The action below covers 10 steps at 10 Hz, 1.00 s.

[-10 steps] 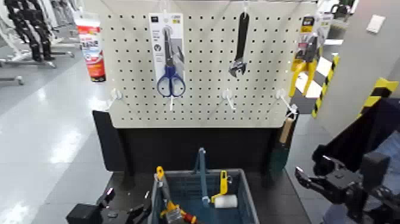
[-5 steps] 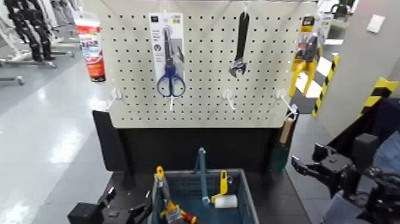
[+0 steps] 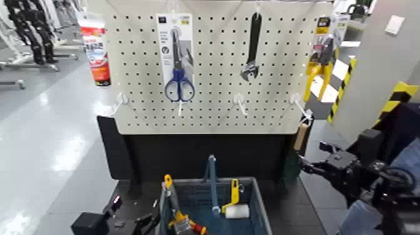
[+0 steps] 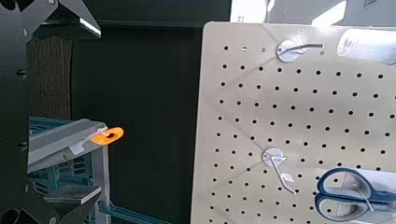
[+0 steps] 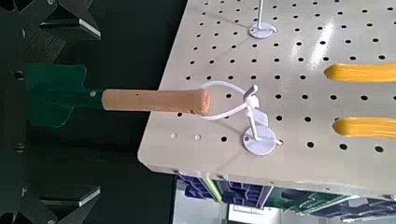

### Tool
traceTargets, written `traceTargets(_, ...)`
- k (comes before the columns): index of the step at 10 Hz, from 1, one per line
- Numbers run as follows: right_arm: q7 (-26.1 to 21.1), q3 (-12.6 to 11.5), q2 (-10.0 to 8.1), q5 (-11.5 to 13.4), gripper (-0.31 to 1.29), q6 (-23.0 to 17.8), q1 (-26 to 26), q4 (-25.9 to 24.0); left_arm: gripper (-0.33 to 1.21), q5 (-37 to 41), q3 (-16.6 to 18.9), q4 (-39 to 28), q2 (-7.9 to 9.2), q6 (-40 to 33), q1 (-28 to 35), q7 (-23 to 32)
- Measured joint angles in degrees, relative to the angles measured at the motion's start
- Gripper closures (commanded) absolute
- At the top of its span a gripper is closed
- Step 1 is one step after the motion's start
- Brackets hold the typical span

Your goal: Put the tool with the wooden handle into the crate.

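The tool with the wooden handle [image 3: 302, 135] hangs by a white loop from a hook at the pegboard's lower right corner. The right wrist view shows its tan handle [image 5: 151, 99] and a dark green blade. My right gripper [image 3: 312, 157] is open and empty, a little right of and below the tool, apart from it; its fingers [image 5: 58, 21] stand wide on either side of the blade end. The blue-grey crate [image 3: 257, 201] sits low in the middle, under the board. My left gripper [image 3: 94, 222] is parked low at the left, open, beside the crate [image 4: 62, 140].
On the pegboard [image 3: 212, 69] hang blue scissors [image 3: 179, 84], a black wrench [image 3: 251, 50] and yellow-handled pliers [image 3: 321, 59]. A yellow-handled paint roller [image 3: 235, 205] and other tools lie in the crate. A wall with a yellow-black striped edge [image 3: 400, 94] stands at the right.
My right gripper has moved to the left, closer to the hanging wooden-handled tool. The left arm and the tools have not moved.
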Motion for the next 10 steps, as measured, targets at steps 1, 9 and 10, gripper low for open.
traceTargets(1,0.8,0.9,-0.2,-0.3,0.14,-0.6,-1.3,2.0,0.13,0.0,0.0,0.0,-0.01,0.0,0.0,0.0)
traceTargets(9,1.1,5.3,-0.46,-2.0,0.97,-3.8,-7.1,9.2,0.13,0.0,-0.1,0.0,-0.1,0.0,-0.1,-0.1)
traceTargets(10,1.0,5.4,-0.34,-2.0,1.14,-3.4,-7.1,9.1,0.13,0.0,-0.1,0.0,-0.1,0.0,-0.1,-0.1)
